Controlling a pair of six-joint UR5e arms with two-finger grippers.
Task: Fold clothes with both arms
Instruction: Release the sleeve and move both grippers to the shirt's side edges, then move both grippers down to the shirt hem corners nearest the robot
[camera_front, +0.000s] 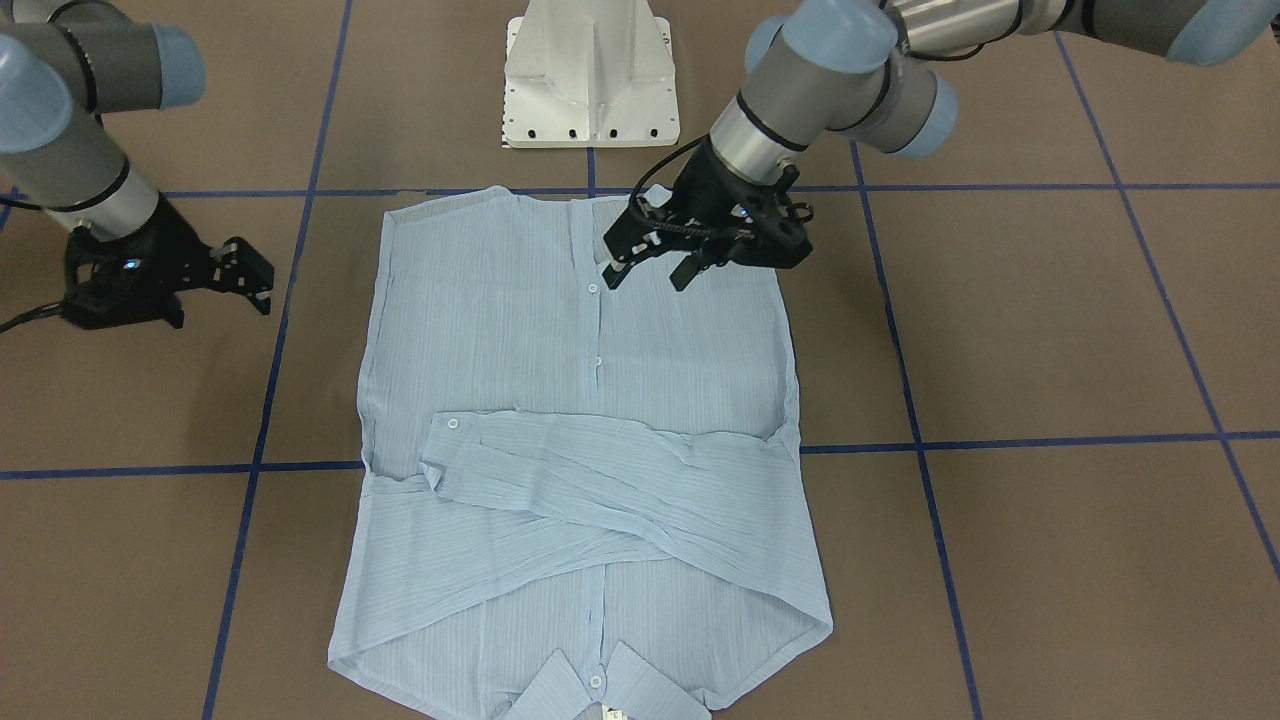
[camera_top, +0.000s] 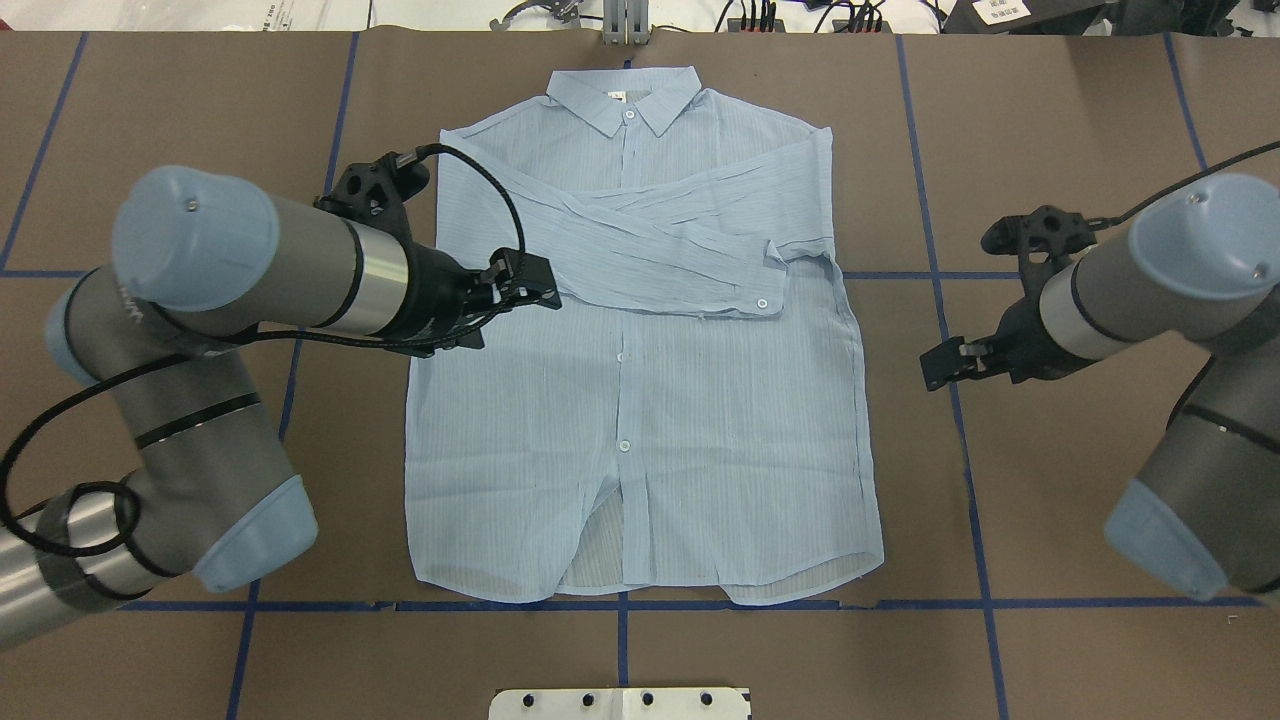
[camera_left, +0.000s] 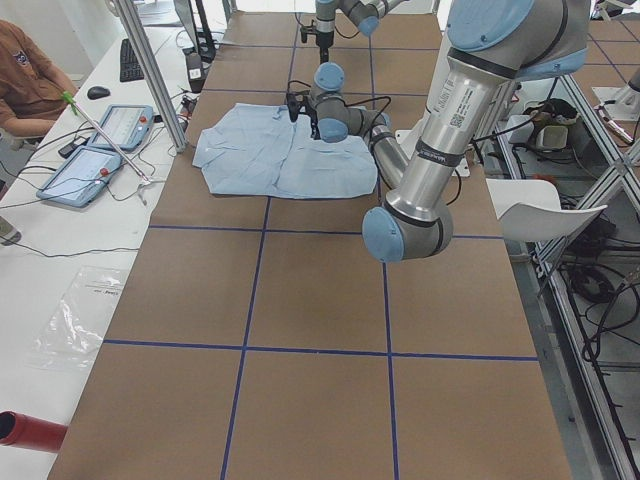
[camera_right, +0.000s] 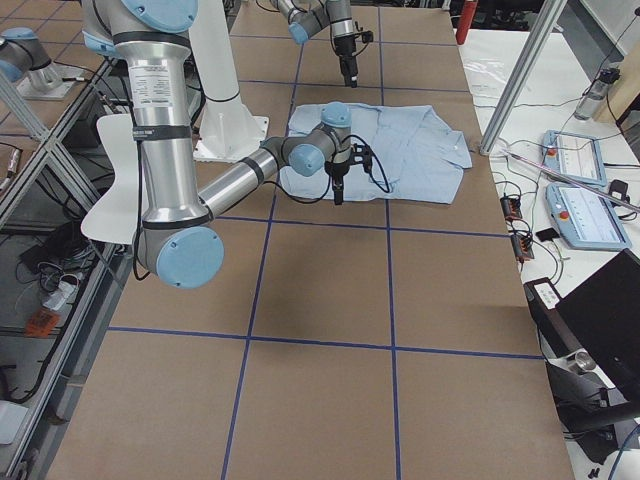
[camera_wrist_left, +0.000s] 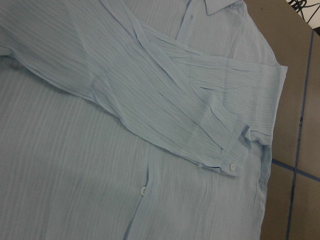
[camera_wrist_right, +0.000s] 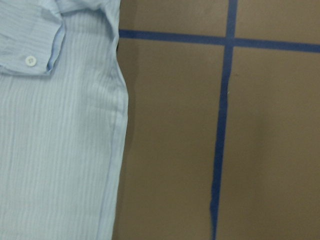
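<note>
The light blue striped shirt (camera_front: 590, 450) lies flat and buttoned on the brown table, front up, with its collar (camera_top: 622, 100) at the far edge from me. Both sleeves are folded across the chest (camera_top: 660, 245); the left wrist view shows them too (camera_wrist_left: 165, 95). My left gripper (camera_front: 650, 278) hovers open and empty over the shirt's lower half by the button line; the overhead view shows it near the shirt's left side (camera_top: 530, 290). My right gripper (camera_front: 222, 300) is open and empty over bare table, beside the shirt's right edge (camera_wrist_right: 117, 130), apart from it (camera_top: 945, 365).
The white pedestal base (camera_front: 590, 75) stands at the near table edge behind the hem. Blue tape lines (camera_top: 945, 330) grid the brown table. A side bench with tablets (camera_left: 95, 150) and a seated person (camera_left: 25, 75) lies beyond the collar end.
</note>
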